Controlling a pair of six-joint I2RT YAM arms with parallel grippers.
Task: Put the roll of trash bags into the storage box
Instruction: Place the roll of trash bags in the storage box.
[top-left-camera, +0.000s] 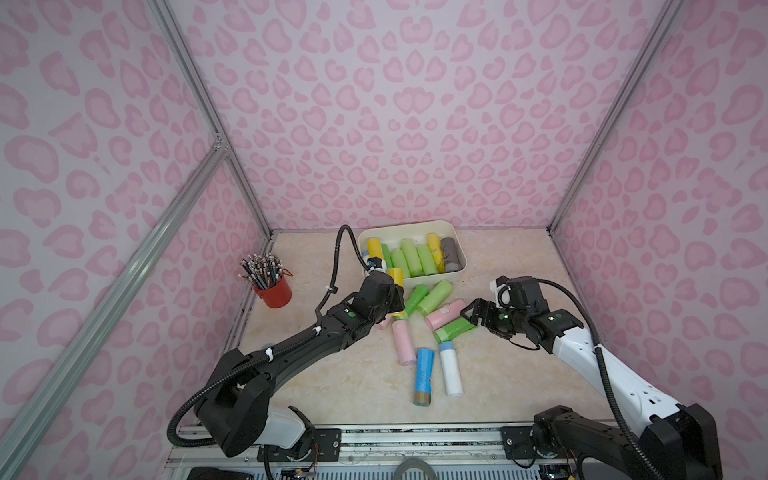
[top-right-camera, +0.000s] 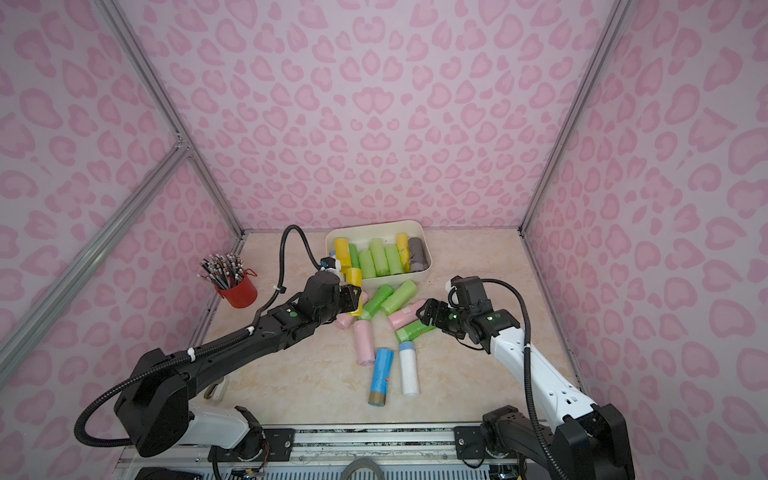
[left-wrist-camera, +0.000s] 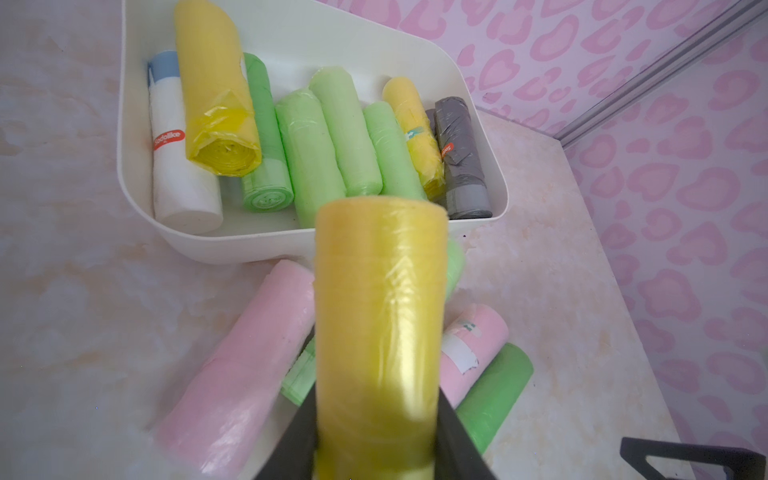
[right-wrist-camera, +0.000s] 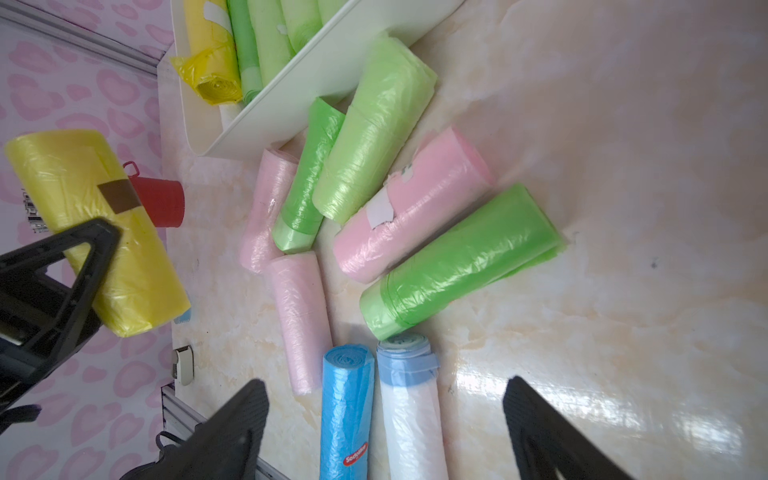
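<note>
While the left pincer (top-left-camera: 394, 298) squeezes the yellow roll (top-left-camera: 396, 277), the roll hangs above the bench (top-left-camera: 519, 374), just in front of the storage box (top-left-camera: 409, 229), with its long side pointing at the box. Farther from the box, the right pincer (top-left-camera: 471, 311) gapes wide and holds nothing.

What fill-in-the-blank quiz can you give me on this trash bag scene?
The left tool is shut on a ____ plastic trash-bag roll.
The right tool stands ____, holding nothing.
The grey plastic roll lies ____ the shallow cream-white plastic storage box.
Missing: yellow; open; inside.
</note>
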